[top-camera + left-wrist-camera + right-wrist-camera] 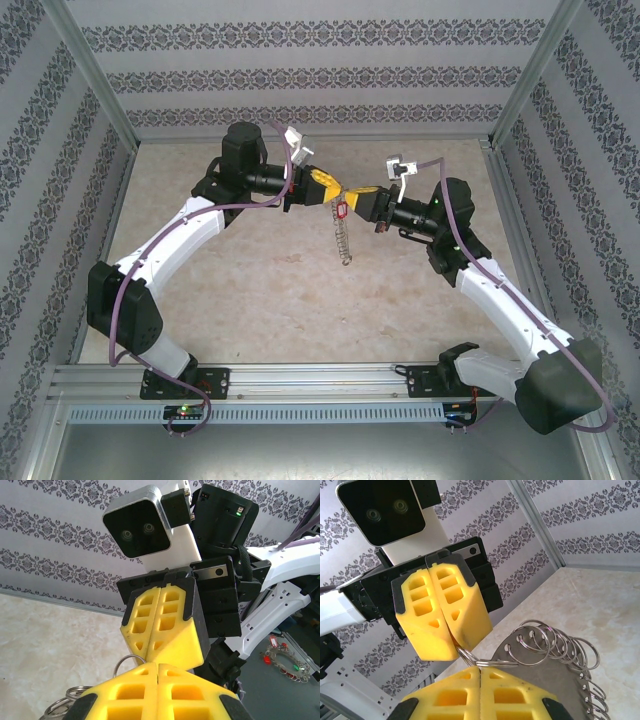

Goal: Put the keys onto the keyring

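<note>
Above mid-table, left pincer (329, 190) and right pincer (353, 196) shut tip-to-tip on keyring (344, 242), red key (342, 210) dangling beneath, patterned walls (300, 80) around

Bright, even, diffuse light falls from above. The arms (180, 235) throw only faint, soft-edged shadows on the pale surface (250, 300). The top view is soft and low in detail, and its frame posts (100, 88) splay toward the corners. The wrist views are crisper: the keyring (555, 650) glints with thin white highlights, and the right claw (480, 670) looks strongly saturated.
</note>
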Available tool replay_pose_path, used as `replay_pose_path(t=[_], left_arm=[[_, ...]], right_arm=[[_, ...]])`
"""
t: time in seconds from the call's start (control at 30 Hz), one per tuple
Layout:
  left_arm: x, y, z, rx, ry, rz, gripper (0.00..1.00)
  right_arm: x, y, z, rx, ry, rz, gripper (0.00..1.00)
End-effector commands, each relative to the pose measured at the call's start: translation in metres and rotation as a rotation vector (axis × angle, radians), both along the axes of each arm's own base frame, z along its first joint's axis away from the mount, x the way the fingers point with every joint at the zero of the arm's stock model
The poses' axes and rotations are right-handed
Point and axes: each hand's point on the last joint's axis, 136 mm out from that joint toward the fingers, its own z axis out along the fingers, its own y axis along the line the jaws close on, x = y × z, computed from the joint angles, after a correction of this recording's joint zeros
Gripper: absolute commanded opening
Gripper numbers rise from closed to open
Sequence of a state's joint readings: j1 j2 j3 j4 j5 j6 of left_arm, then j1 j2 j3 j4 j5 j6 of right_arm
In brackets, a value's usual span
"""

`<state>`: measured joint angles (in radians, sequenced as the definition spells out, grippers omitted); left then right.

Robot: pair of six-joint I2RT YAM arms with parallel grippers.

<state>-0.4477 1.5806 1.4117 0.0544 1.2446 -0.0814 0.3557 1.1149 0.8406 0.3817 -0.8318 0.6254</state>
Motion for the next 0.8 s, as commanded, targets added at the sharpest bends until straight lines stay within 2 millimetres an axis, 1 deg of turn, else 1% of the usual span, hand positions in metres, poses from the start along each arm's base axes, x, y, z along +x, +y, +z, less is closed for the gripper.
replay_pose_path(t=[0.0,0.13,0.17,0.2,0.23,0.5,0.6,0.7,0.77], left_arm=[[-0.0187,-0.0020,0.0194,-0.043,-0.070,-0.053,0.00],[-0.0162,-0.0024,0.0174,-0.040,-0.064,-0.045,0.00],[-0.0166,-0.0025,0.0174,-0.041,-0.063,-0.046,0.00],[-0.0169,-0.0026,0.0172,-0.040,-0.061,-0.048,0.00],[-0.0176,-0.0026,0.0178,-0.042,-0.063,-0.051,0.00],[-0.0192,-0.0029,0.0177,-0.043,-0.050,-0.069,0.00],[-0.0188,-0.0031,0.0179,-0.042,-0.050,-0.067,0.00],[-0.0181,-0.0029,0.0184,-0.042,-0.052,-0.064,0.00],[-0.0182,-0.0031,0.0187,-0.042,-0.053,-0.062,0.00]], right_arm=[[-0.0081,0.0022,0.0198,0.018,-0.069,0.020,0.00],[-0.0110,0.0010,0.0211,0.019,-0.077,0.020,0.00],[-0.0116,0.0003,0.0215,0.020,-0.078,0.019,0.03],[-0.0113,-0.0007,0.0215,0.021,-0.078,0.012,0.16],[-0.0109,-0.0016,0.0213,0.022,-0.077,0.005,0.24],[-0.0109,-0.0016,0.0247,0.028,-0.082,0.011,0.27],[-0.0122,-0.0003,0.0271,0.033,-0.089,0.024,0.16],[-0.0141,-0.0008,0.0282,0.036,-0.094,0.027,0.01],[-0.0162,-0.0014,0.0289,0.037,-0.098,0.029,0.00]])
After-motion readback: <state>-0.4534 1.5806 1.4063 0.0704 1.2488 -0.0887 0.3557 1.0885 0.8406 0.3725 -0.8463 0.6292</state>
